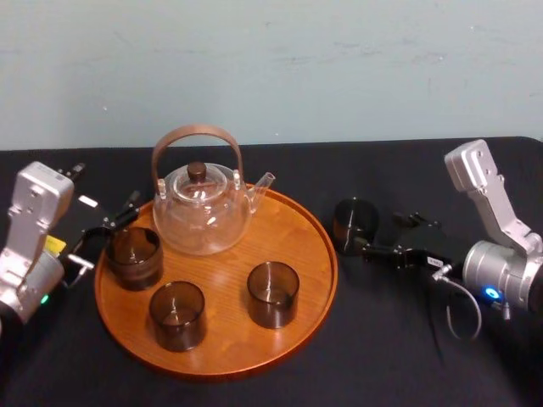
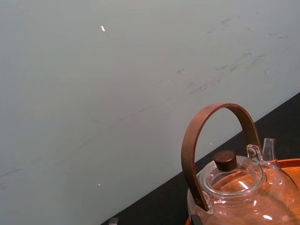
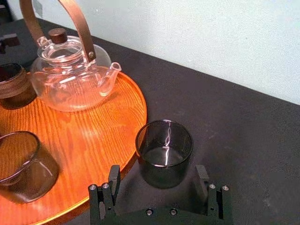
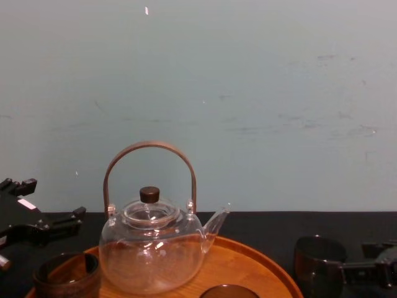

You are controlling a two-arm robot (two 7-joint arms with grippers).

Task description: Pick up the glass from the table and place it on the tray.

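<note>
The glass [image 1: 355,222] is dark, short and empty. It stands upright on the black table [image 1: 399,339], just right of the tray's rim [image 1: 327,246]. My right gripper [image 1: 379,234] reaches in from the right at table height and is open. In the right wrist view the glass [image 3: 164,150] stands just ahead of my right gripper [image 3: 158,172], with one fingertip [image 3: 114,174] at each side and a gap to each. The round wooden tray [image 3: 117,108] lies right beside it. My left gripper [image 1: 106,233] is open at the tray's left edge, next to a dark glass [image 1: 134,256] on the tray.
On the tray stand a clear glass teapot [image 1: 202,212] with a brown hoop handle, and two more dark glasses [image 1: 177,315] [image 1: 272,294] toward the front. A pale wall rises behind the table. Bare black cloth lies to the right of the tray and in front of it.
</note>
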